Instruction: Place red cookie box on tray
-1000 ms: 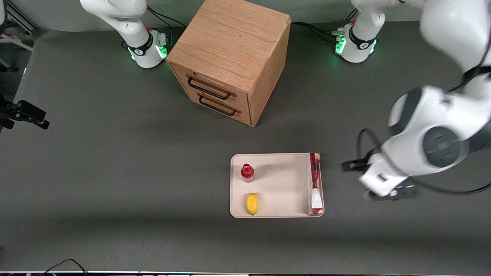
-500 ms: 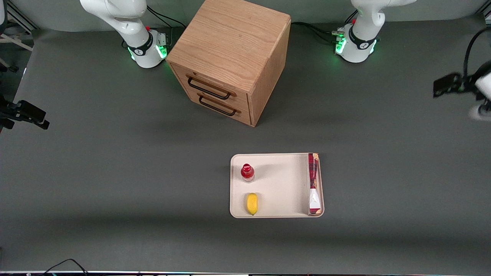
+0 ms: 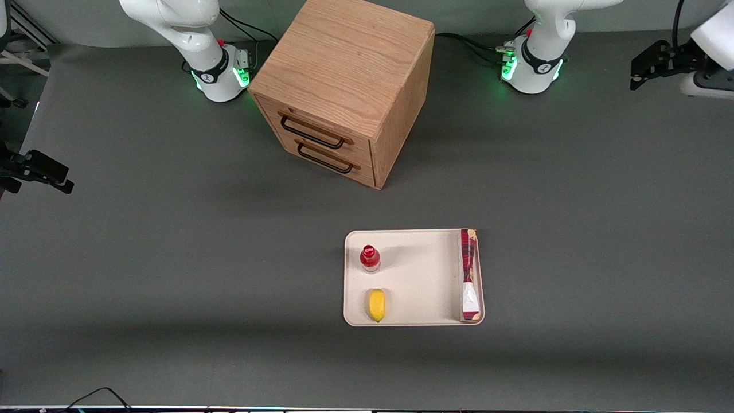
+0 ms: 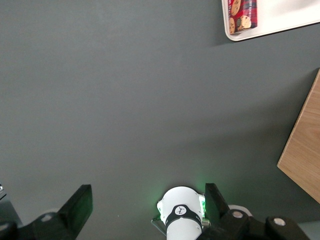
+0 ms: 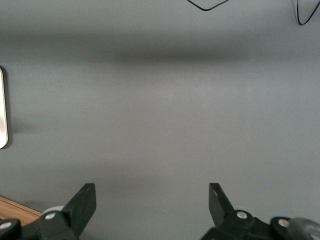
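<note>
Even, diffuse overhead light; all three views moderately bright, without glare.

Soft, wide shadow bands cross the matte grey table (image 3: 172, 258), one near the front camera's edge, one in front of the light oak drawer cabinet (image 3: 344, 69). The small red-capped bottle (image 3: 370, 258) casts a faint shadow on the cream-beige rectangular tray (image 3: 418, 275). Green lamps glow at the white arm base (image 3: 533, 69). The left gripper (image 4: 147, 205) is high at the working arm's end, fingers spread; the right one shows soft focus in its wrist view; there the tray rim appears nearly washed out.
</note>
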